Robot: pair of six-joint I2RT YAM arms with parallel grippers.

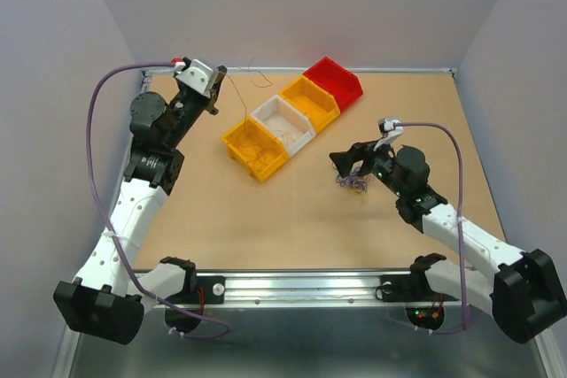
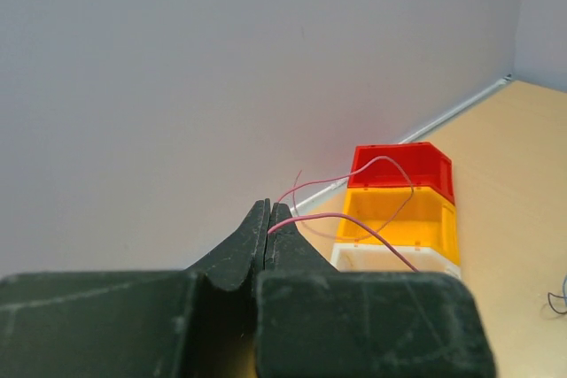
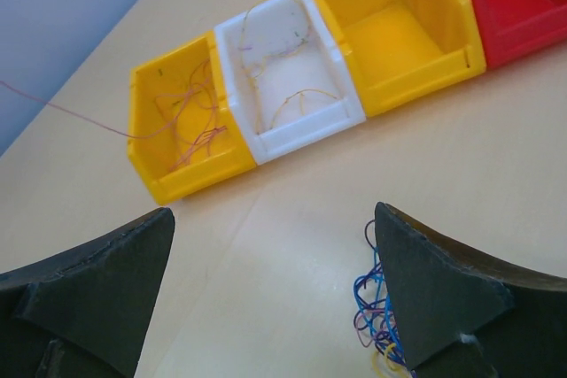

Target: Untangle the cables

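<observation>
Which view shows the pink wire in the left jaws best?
Left wrist: the pink wire shows close up, pinched in the shut jaws of the left gripper, looping toward the bins. Top external gives only a faint line off that gripper. Right wrist catches a thin strand running to the end yellow bin.

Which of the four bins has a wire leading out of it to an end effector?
The end yellow bin, farthest from the red bin: a pink wire runs from it to the shut left end effector.
</observation>
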